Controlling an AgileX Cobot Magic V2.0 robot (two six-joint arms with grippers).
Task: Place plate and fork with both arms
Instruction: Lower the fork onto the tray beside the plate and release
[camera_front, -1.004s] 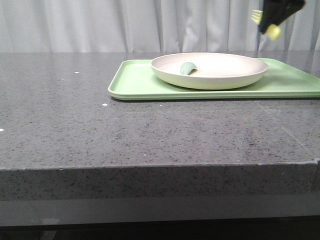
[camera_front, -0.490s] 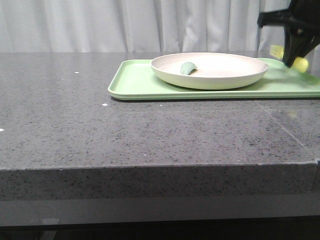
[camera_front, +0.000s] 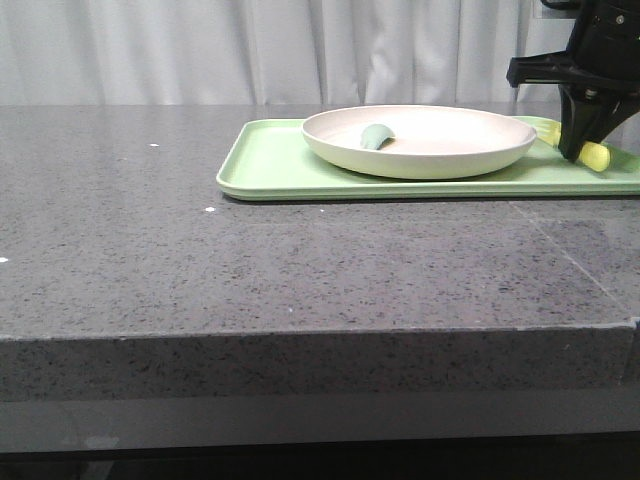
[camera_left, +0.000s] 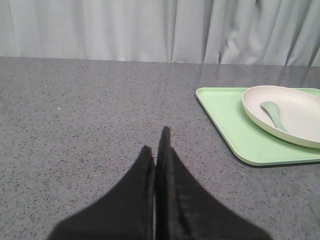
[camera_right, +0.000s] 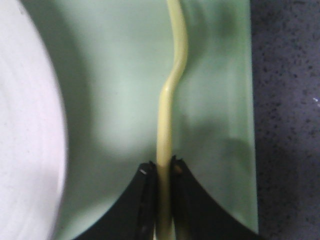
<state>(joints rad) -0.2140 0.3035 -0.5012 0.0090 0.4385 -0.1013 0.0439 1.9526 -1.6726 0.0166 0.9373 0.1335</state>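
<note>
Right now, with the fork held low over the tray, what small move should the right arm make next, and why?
Probably open the right pincer to release the fork. Its fingers are clamped on the handle, and the fork hangs low over the green tray, beside the plate. Contact with the tray cannot be confirmed, so lower slightly first.

Front cam is set low at table-edge level, facing fwd. L wrist cam is held some way above the table (camera_left: 75, 110), well back; tray (camera_left: 235, 135) and plate (camera_left: 300, 107) are shared w/ front. R wrist cam is aimed straight down, v. close.
</note>
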